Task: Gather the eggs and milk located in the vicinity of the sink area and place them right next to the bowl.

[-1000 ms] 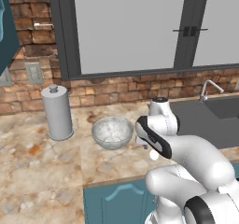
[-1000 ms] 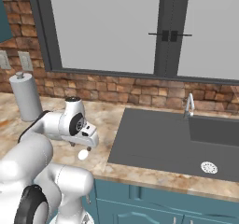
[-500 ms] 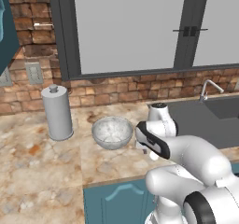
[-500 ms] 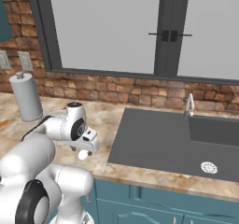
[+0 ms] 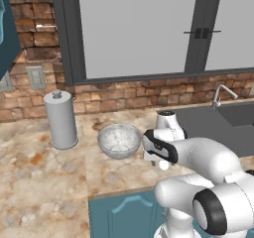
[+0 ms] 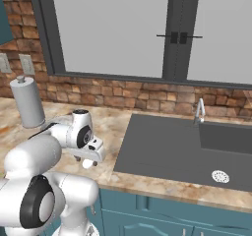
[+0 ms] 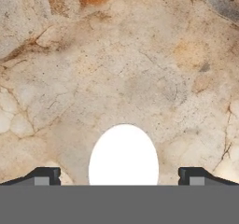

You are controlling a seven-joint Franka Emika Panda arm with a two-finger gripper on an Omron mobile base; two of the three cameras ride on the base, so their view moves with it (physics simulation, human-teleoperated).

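While the released claw (image 7: 119, 176) hovers, the white egg (image 7: 123, 155) lies lengthwise between its spread tips

2 rear base views share counter (image 5: 59, 182); hand view close.

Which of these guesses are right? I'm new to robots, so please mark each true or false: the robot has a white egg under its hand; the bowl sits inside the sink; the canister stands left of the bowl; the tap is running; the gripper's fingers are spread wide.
1. A white egg lies between the gripper's fingertips. True.
2. The bowl sits inside the sink. False: it stands on the counter, apart from the sink.
3. In the left base view, the canister stands left of the bowl. True.
4. The tap is running. False: no water shows.
5. The fingers are spread wide. True: gaps show on both sides of the egg.
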